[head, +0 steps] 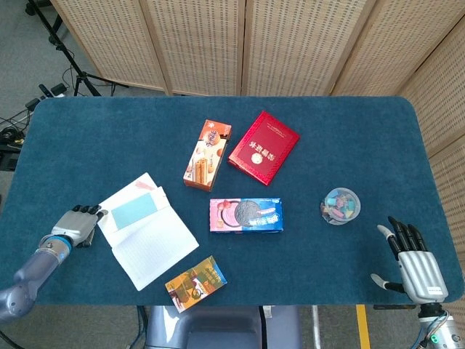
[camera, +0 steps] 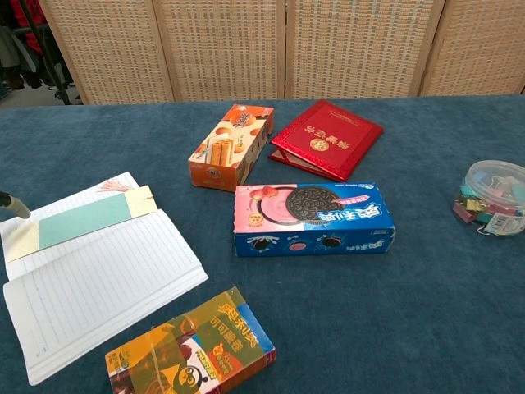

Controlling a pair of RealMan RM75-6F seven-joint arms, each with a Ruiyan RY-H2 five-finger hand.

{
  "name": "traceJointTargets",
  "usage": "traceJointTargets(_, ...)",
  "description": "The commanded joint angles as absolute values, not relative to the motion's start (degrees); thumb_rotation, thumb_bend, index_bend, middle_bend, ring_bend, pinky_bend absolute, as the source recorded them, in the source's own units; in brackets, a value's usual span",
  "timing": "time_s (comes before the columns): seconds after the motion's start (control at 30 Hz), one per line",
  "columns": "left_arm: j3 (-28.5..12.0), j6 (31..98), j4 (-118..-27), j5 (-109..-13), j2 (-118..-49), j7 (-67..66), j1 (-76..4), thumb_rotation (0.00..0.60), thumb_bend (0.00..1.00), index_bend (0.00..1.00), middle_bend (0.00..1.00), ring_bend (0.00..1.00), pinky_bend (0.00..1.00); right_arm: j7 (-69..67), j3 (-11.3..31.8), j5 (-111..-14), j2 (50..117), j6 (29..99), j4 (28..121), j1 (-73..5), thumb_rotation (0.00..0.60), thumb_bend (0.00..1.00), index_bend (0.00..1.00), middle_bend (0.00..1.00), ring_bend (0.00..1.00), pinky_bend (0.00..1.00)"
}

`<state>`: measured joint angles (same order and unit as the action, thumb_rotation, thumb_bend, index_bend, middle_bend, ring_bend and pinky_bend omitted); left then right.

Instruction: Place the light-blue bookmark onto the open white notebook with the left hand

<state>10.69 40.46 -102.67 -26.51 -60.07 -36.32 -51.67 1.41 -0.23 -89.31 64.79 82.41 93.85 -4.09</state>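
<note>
The light-blue bookmark (head: 136, 210) lies flat across the upper page of the open white notebook (head: 150, 243), near the table's front left. In the chest view the bookmark (camera: 82, 222) rests on a cream strip on the lined notebook (camera: 98, 283). My left hand (head: 75, 225) sits on the table just left of the notebook, apart from the bookmark, fingers loose and holding nothing. Only one of its fingertips (camera: 12, 205) shows at the chest view's left edge. My right hand (head: 418, 267) hovers at the front right corner, fingers spread and empty.
An orange biscuit box (head: 208, 154) and a red booklet (head: 263, 147) lie mid-table. A blue-pink cookie box (head: 245, 215) sits right of the notebook, and a yellow-brown snack box (head: 196, 283) by the front edge. A clear tub of clips (head: 341, 205) stands at the right.
</note>
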Motion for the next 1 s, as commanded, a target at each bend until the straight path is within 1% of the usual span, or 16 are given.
traceJointTargets(0.03, 11.49, 41.49, -101.96, -25.94, -61.26, -36.5, -52.24, 0.6, 0.85, 0.0, 0.0, 0.0, 0.0, 1.45, -0.25, -89.36, 64.8, 82.4, 93.87, -4.1, 0.6, 0.1, 0.1, 0.0, 0.0, 0.0)
traceJointTargets(0.3, 12.51, 42.69, -101.78, -25.17, -62.78, -36.54, -53.03, 0.6, 0.85, 0.0, 0.0, 0.0, 0.0, 1.39, -0.22, -89.33, 64.75, 82.51, 93.9, -4.04, 0.6, 0.1, 0.1, 0.0, 0.0, 0.0)
traceJointTargets(1.0, 14.8, 44.37, -103.0, -23.56, -63.87, -37.12, -54.85, 0.6, 0.85, 0.0, 0.0, 0.0, 0.0, 1.56, -0.41, -89.79, 64.79, 82.67, 93.97, -3.97, 0.6, 0.1, 0.1, 0.0, 0.0, 0.0)
